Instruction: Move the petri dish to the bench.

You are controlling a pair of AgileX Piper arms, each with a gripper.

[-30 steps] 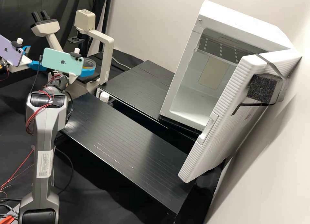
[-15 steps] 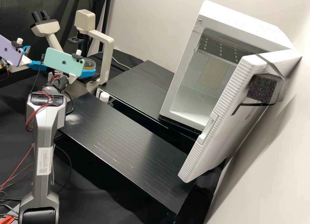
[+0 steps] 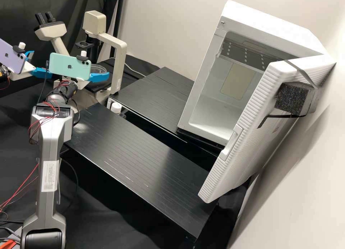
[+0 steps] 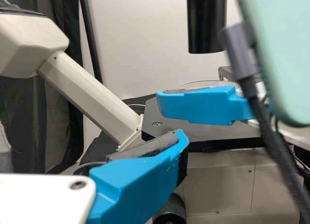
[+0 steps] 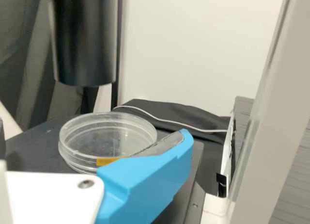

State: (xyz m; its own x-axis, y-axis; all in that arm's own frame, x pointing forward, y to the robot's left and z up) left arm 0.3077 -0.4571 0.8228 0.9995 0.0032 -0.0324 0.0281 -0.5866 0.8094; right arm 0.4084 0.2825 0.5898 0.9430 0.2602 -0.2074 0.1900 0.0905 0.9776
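1. Since the earlier frames, the green phone (image 3: 70,65) on the right arm has shifted slightly, and the right gripper (image 3: 99,76) now shows its blue finger farther out from that phone. The left arm has kept its place.
2. Nearest stands the right arm (image 3: 48,141), beside the long black surface (image 3: 143,159), which has fine lines running along its top.
3. Behind it, over at the side, is the left gripper (image 3: 42,63), below the purple phone's (image 3: 10,58) mount; its fingers are parted, with nothing between them.
4. The right gripper is at the microscope (image 3: 116,62), its fingers open around the dish; whether either one touches it cannot be told.
5. The dish (image 5: 106,136), clear and round with a strip of yellow tape (image 5: 107,161) on its side, sits on the microscope's dark stage (image 5: 34,158), below a black tube (image 5: 85,40).
6. Beyond the front surface lies a second black panel (image 3: 154,94), and next to it a white cabinet (image 3: 201,83) with its ribbed door (image 3: 244,134) open.
7. Farthest back is a pale wall (image 3: 172,22).
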